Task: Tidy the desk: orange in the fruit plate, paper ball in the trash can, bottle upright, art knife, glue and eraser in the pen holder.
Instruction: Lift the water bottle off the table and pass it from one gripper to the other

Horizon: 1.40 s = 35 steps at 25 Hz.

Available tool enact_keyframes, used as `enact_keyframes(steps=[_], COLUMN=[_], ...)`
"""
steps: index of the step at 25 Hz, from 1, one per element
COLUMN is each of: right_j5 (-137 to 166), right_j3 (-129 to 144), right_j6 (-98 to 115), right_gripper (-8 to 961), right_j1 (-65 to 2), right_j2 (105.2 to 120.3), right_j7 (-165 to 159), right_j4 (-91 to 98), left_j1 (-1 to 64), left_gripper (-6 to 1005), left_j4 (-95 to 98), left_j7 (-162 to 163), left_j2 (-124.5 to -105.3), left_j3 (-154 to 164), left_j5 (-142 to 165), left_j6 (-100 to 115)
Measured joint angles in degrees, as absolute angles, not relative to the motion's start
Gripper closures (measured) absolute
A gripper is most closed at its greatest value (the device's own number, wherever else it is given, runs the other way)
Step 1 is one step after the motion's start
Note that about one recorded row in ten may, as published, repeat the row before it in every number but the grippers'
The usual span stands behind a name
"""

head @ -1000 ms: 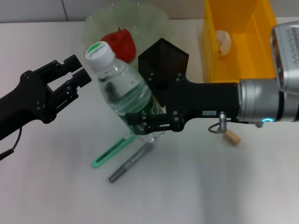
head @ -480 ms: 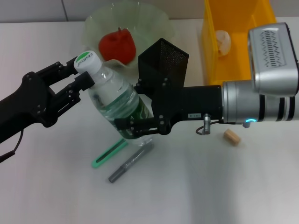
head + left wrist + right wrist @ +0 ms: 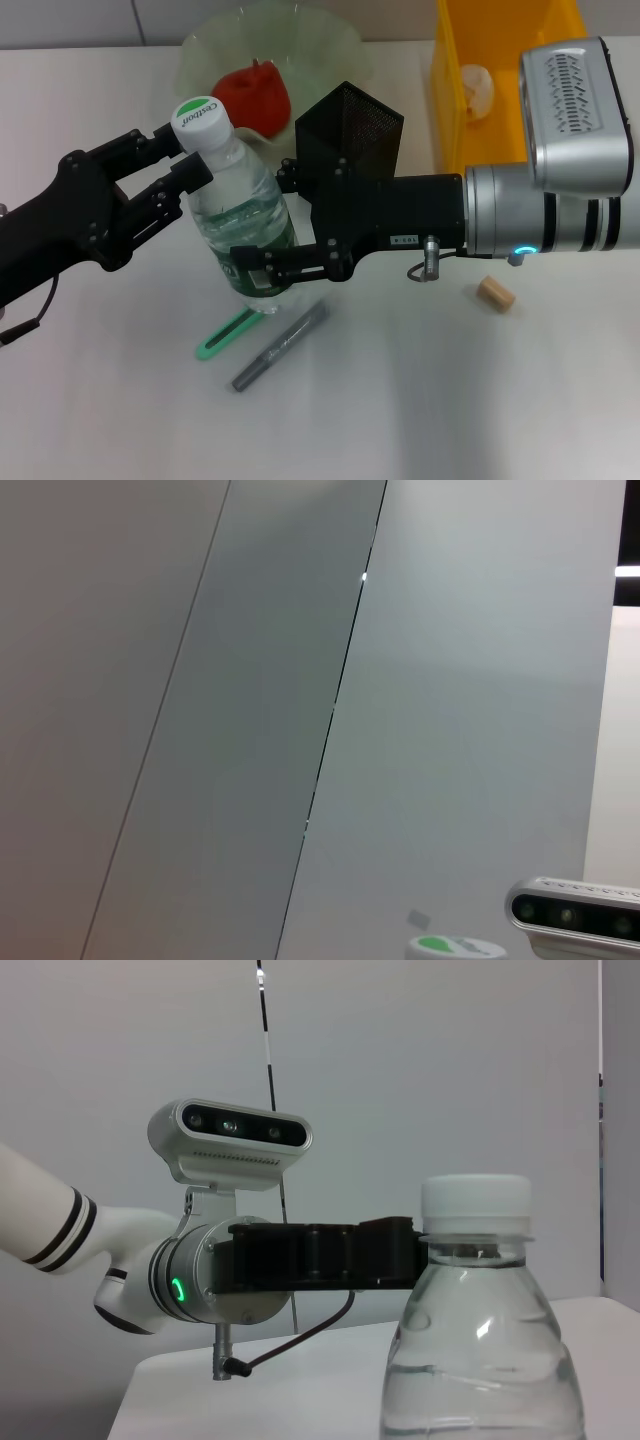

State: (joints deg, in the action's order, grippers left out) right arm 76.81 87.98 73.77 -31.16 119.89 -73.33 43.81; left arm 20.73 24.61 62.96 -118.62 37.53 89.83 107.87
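The clear bottle (image 3: 243, 215) with a green-and-white cap is held almost upright above the table, also showing close up as the bottle (image 3: 480, 1340). My right gripper (image 3: 268, 272) is shut on its lower body. My left gripper (image 3: 180, 152) is open, both fingertips beside the bottle's neck just under the cap. The green art knife (image 3: 233, 331) and the grey pen-shaped glue (image 3: 282, 345) lie below the bottle's base. The tan eraser (image 3: 495, 293) lies to the right. The reddish orange (image 3: 251, 92) sits in the green fruit plate (image 3: 335, 45). The paper ball (image 3: 478, 88) is in the yellow trash can (image 3: 520, 130).
The black mesh pen holder (image 3: 350, 122) stands right behind my right arm's wrist, between the fruit plate and the trash can. White tabletop spreads in front of the knife and glue.
My right gripper has swung the bottle from a steep tilt to almost upright and carried it left. The cap has come close to my left gripper's fingertips.
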Motion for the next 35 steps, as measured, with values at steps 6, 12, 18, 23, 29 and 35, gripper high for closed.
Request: enact_keyframes(steps=[6,12,18,23,29,35], right_j5=[76.80,76.80,76.80,76.80,76.81,77.54], right_j3=[88.70,89.91,90.69,90.71,90.70,90.75], right_j6=[73.12,72.73,73.19,73.42,73.46,73.07], right_gripper=[193,193,193,193,193,193], right_j1=[-31.43,-31.63,-31.43,-31.16,-31.29,-32.34], right_j2=[119.88,119.88,119.88,119.88,119.87,119.45], right_j7=[-73.31,-73.82,-74.00,-74.66,-74.95,-78.16], right_j4=[43.76,43.76,43.98,44.21,44.21,44.15], left_j1=[20.75,20.94,21.09,20.83,20.59,20.57], left_gripper=[550,549,549,549,354,338], left_j4=[24.61,25.12,25.89,26.34,27.79,29.09], left_j7=[62.73,62.10,61.55,61.55,61.52,61.95], left_j2=[-118.66,-118.45,-118.29,-118.24,-118.20,-118.07], left_j3=[38.22,41.44,41.60,41.29,41.24,41.74], left_j5=[89.80,89.81,89.93,89.61,89.96,90.20], left_j6=[108.12,108.37,107.65,107.13,107.09,107.03])
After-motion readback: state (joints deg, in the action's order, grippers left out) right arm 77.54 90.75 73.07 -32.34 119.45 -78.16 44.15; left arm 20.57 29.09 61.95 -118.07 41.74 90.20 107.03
